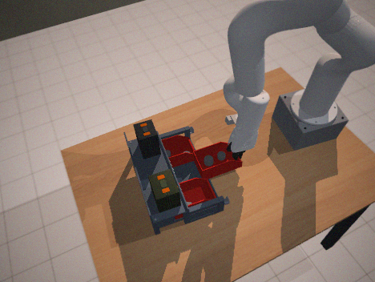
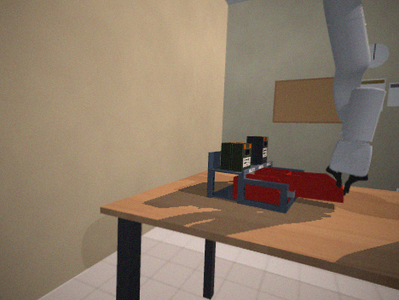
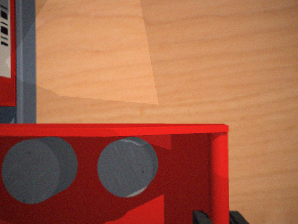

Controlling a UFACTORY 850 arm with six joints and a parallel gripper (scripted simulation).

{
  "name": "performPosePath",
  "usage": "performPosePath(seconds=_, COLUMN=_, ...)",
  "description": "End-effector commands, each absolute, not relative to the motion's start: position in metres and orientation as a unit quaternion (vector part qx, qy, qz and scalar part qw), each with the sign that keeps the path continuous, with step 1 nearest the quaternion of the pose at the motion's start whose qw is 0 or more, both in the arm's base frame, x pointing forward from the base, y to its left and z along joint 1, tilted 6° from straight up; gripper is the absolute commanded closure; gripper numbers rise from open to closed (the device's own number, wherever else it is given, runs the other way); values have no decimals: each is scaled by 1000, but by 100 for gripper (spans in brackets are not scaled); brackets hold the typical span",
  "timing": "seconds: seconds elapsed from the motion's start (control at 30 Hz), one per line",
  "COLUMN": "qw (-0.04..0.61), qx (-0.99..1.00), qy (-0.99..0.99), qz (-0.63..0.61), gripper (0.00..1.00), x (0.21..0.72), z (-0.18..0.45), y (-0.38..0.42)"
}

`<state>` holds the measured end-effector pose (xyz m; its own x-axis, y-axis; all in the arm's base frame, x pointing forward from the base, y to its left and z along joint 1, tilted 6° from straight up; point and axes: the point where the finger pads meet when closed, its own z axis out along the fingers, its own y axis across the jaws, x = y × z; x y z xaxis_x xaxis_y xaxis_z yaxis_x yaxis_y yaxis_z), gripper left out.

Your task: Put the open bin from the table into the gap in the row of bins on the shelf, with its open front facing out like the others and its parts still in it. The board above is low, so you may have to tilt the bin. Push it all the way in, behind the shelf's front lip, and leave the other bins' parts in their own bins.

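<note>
The black two-fingered gripper (image 1: pixel 236 153) at the end of the white arm is clamped nearly shut on the thin outer end wall of the open red plastic bin (image 1: pixel 216 160), which sits half out of the grey-blue metal shelf unit (image 1: pixel 130 149) on the wooden table (image 1: pixel 280 208), lined up with the gap between the two red neighbouring bins (image 1: pixel 196 191) in the lower row. Two grey cylindrical parts (image 3: pixel 127 166) lie inside the held bin, side by side, near the far wall in the wrist view. The step in hand looks like the insertion: the bin's inner end has reached the shelf front, while its gripped end is out over the table. The next move probably calls for a steady push toward the shelf, perhaps with a slight tilt to pass under the low upper board and over the front lip, gentle enough that the parts stay put. Two dark boxes (image 2: pixel 235 156) on the top board carry small white labels, and a white strip runs along the shelf front, but no writing on either is legible.
</note>
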<state>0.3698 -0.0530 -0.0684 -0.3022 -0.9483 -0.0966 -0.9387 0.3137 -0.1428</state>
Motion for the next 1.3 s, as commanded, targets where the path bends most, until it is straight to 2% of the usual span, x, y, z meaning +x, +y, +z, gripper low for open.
performPosePath(seconds=0.0, qw=82, qx=-585, qy=806, qz=-30, gripper=100, x=371, z=-68, y=-53)
performPosePath(seconds=1.27, qw=82, qx=-585, qy=806, qz=-30, gripper=100, x=371, z=-70, y=-53)
